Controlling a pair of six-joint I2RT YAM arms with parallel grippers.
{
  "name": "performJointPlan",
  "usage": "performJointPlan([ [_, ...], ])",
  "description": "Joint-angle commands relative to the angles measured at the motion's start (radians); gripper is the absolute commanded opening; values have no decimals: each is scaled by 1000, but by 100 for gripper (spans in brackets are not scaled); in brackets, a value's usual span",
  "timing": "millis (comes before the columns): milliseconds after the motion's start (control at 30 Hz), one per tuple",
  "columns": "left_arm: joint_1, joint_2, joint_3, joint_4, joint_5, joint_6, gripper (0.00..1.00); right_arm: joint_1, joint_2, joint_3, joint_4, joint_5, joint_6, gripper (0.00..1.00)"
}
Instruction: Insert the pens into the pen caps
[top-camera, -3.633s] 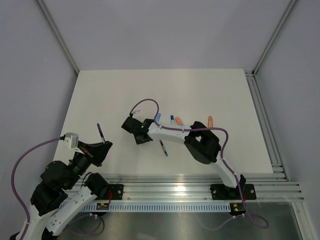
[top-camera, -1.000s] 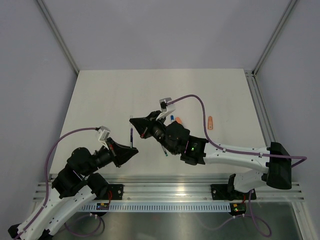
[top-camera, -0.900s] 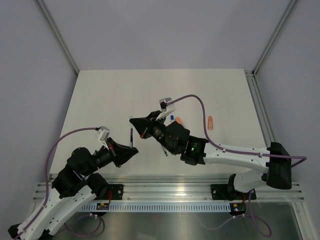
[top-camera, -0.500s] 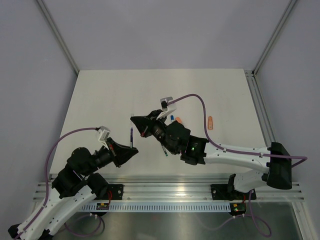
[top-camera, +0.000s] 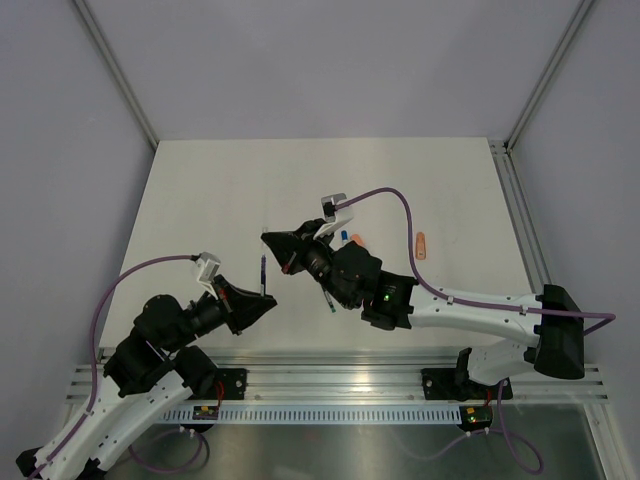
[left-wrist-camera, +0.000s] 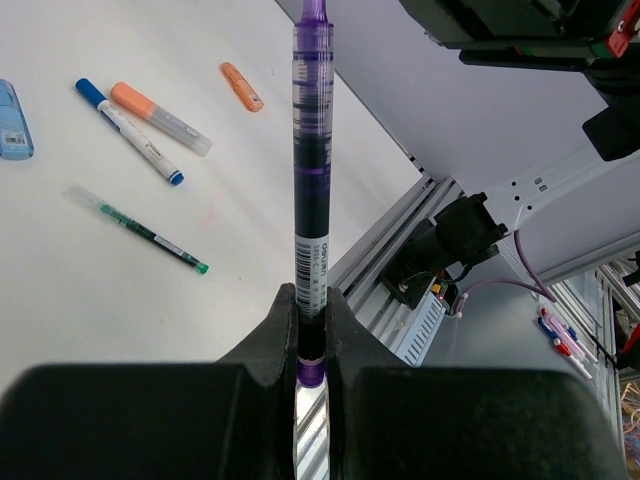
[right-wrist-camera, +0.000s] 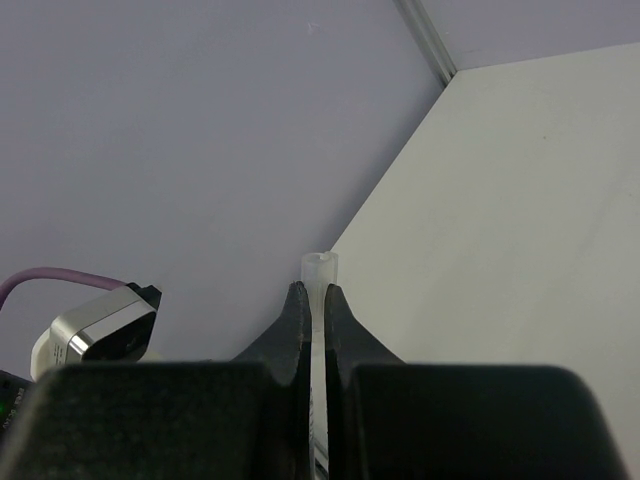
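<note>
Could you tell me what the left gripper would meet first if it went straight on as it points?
Likely the right gripper; the purple pen held by the left gripper aims at it, though depth is unclear.

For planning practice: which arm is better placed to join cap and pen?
Right, probably: the right end effector holds the clear cap near the tip of the purple pen in the left end effector.

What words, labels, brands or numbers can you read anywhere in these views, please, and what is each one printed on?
Purple pen in the left gripper: white label with vertical print, too small to read.
Light blue cap: small dark print, too blurred to read.
White pen with blue ends: tiny marks, unreadable.
No text reads clearly anywhere.
</note>
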Motion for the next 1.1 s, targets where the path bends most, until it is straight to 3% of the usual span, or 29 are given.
performJointPlan([
  [0, 4, 2, 0, 45, 18, 2, 0, 12, -32, 16, 26, 2, -6, 0],
  [633, 4, -12, 4, 34, -11, 2, 0, 47, -55, -33, 17, 28, -7, 0],
  [1067, 4, 30, 55, 34, -14, 26, 0, 70, -96, -114, -92, -102, 98, 0],
])
